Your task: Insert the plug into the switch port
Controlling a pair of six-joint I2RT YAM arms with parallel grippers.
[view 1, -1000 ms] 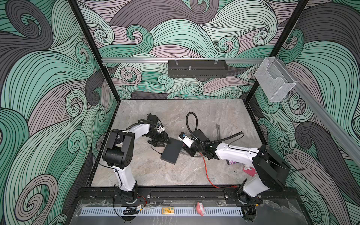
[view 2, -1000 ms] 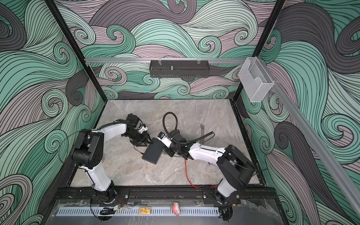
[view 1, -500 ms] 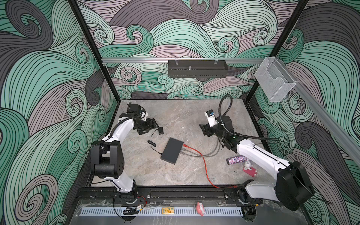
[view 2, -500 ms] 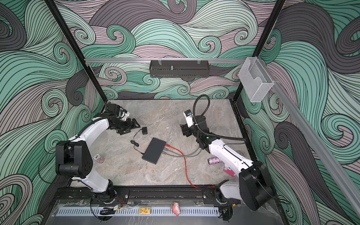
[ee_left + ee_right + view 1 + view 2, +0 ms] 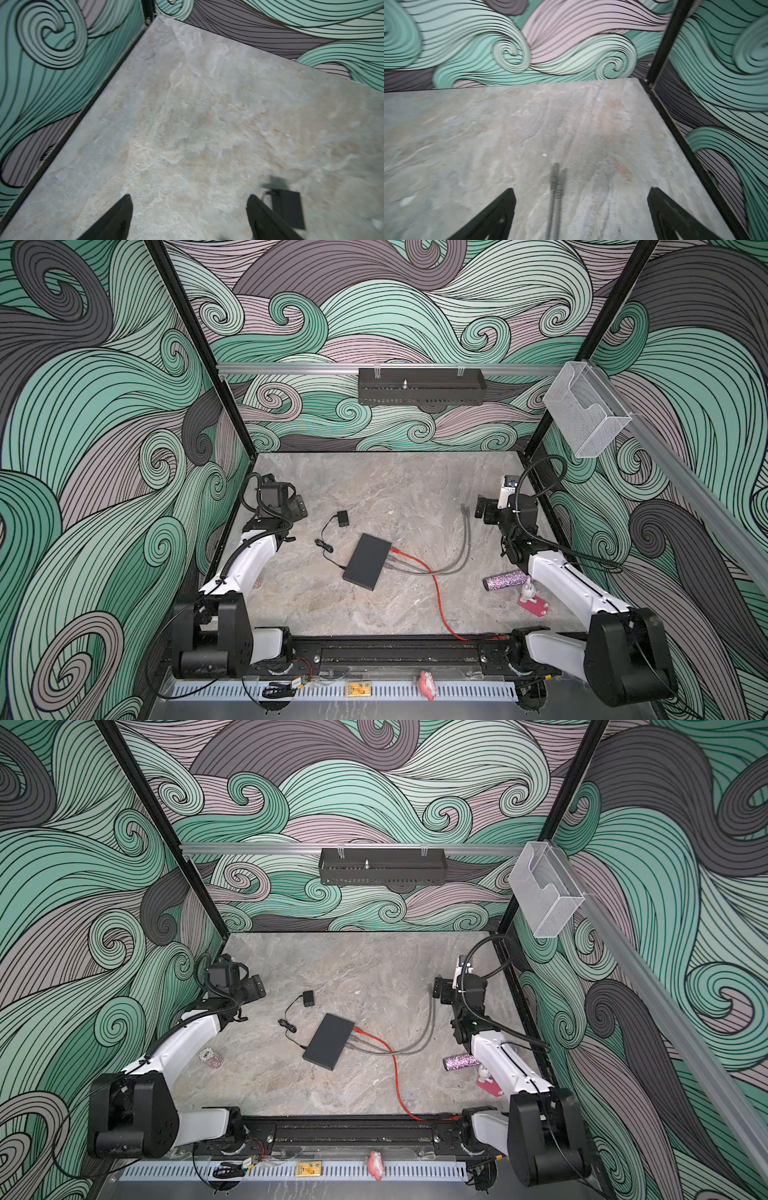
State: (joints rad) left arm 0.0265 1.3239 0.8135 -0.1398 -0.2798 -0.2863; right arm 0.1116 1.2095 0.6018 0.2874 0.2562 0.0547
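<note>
Matte-black and flat, the switch (image 5: 368,561) (image 5: 329,1041) is lying centrally in both top views, a red plug (image 5: 393,550) sitting at its edge facing the right arm beside two grey cables (image 5: 465,533), though the ports are too small to make out. The left claw (image 5: 189,199) is hanging released and empty, one finger partly hiding a blurred black adapter cube (image 5: 291,205); the right claw (image 5: 581,190) is gaping empty, the grey cables' free ends (image 5: 554,182) showing smeared on the marble table (image 5: 467,135) beyond.

The left gripper (image 5: 189,218) hangs over the grey bench (image 5: 197,104), fingers (image 5: 122,216) spread wide; a small black adapter cube (image 5: 288,209) lies beside one finger.
</note>
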